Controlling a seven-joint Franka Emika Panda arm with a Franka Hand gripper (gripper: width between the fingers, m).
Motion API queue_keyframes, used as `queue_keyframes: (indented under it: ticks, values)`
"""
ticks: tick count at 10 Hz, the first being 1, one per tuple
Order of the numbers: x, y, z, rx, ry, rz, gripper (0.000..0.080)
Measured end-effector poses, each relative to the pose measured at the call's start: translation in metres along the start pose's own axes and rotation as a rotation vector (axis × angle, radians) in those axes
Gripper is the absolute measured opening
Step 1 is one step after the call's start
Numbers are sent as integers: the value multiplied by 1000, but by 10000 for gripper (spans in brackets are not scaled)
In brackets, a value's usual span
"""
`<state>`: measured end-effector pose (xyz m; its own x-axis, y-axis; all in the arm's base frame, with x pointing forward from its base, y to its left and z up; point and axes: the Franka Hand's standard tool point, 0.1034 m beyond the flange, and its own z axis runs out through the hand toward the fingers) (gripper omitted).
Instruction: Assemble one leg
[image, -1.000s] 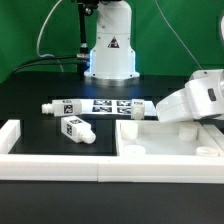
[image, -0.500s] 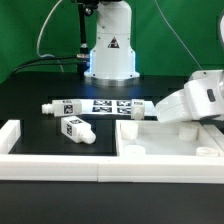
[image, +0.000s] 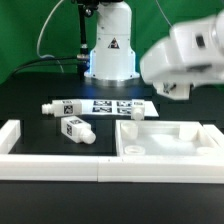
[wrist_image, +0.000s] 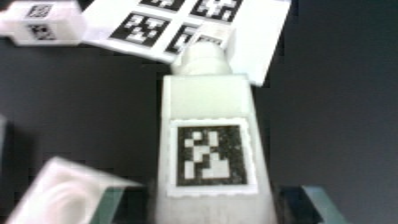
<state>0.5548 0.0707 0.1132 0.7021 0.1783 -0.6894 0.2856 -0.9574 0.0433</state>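
Observation:
Three white legs with code tags lie on the black table. One leg lies left of the marker board, one leg lies nearer the front, and one leg lies at the board's right end. My gripper is blurred, up over the right side. In the wrist view the near leg lies lengthwise between my fingers, its stub end toward the marker board. My gripper is closed on the leg and holds it. Another leg shows farther off.
The large flat white panel with corner holes lies at the front right. A white U-shaped barrier runs along the front. The marker board lies mid-table. The robot base stands behind. A white rounded part shows beside one finger.
My gripper has moved quickly up and toward the exterior view's left, from low at the right edge to over the panel. The legs on the table have not moved.

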Motion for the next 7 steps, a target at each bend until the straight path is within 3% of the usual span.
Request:
queue_keyframes:
  ticks: [1,2,6,7]
  values:
    - [1,15,-8,3,66,-11,285]
    - [8,19,-10,0,117,-17,286]
    - [22,20,-23,-22,428,-18,287]
    - [22,16,-35,45,498,-1,287]
